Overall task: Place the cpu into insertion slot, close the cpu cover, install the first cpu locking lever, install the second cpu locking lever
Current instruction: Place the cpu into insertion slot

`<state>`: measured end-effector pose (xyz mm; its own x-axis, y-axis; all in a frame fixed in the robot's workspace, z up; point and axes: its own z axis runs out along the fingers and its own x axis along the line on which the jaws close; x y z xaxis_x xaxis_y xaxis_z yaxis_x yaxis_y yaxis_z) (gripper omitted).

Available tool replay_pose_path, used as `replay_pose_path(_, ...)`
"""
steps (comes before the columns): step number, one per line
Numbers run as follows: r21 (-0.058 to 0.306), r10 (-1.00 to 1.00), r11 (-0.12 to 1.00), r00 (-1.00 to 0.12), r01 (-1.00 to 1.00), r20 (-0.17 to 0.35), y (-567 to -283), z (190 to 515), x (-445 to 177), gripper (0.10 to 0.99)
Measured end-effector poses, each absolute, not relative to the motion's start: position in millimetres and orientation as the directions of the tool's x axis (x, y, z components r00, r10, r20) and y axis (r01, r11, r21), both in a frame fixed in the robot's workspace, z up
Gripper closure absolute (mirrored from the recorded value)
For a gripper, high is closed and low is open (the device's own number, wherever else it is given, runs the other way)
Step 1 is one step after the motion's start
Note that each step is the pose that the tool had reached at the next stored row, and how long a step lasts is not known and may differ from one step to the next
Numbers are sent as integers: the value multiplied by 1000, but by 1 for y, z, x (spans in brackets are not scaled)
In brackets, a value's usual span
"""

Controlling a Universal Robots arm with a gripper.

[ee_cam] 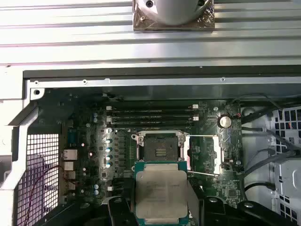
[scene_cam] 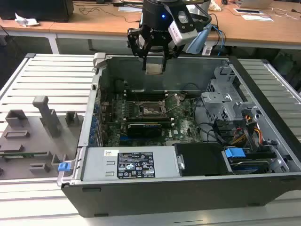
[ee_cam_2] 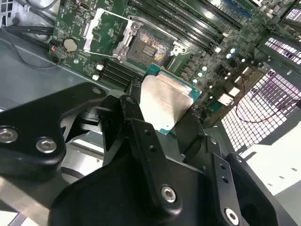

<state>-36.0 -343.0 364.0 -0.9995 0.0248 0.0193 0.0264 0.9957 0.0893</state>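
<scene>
My gripper [scene_cam: 155, 60] hangs above the open computer case, shut on the cpu [scene_cam: 154, 68], a flat square chip with a dull silvery face. In both wrist views the cpu [ee_cam_2: 167, 101] [ee_cam: 161, 190] sits between the black fingers [ee_cam_2: 136, 117], held well above the green board. The insertion slot [scene_cam: 151, 109] [ee_cam_2: 150, 44] [ee_cam: 160, 150] lies open below, its grey pin field bare. The cpu cover [ee_cam: 203, 153] [ee_cam_2: 106, 30] is swung open beside the slot. A thin metal lever [ee_cam: 202, 174] stands raised next to it.
Memory slots [ee_cam: 150, 115] run along one side of the socket, and a black card [scene_cam: 148, 127] lies on the other. A power supply [scene_cam: 136, 165] and a drive cage [scene_cam: 225, 101] fill the case's near and right parts. A grey fixture tray [scene_cam: 33, 132] sits outside, at the exterior view's left.
</scene>
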Motion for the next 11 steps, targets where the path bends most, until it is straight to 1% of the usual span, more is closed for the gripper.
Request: replay_pose_path(11, 89, 49, 995, -999, 51, 19, -343, 364, -36, 553)
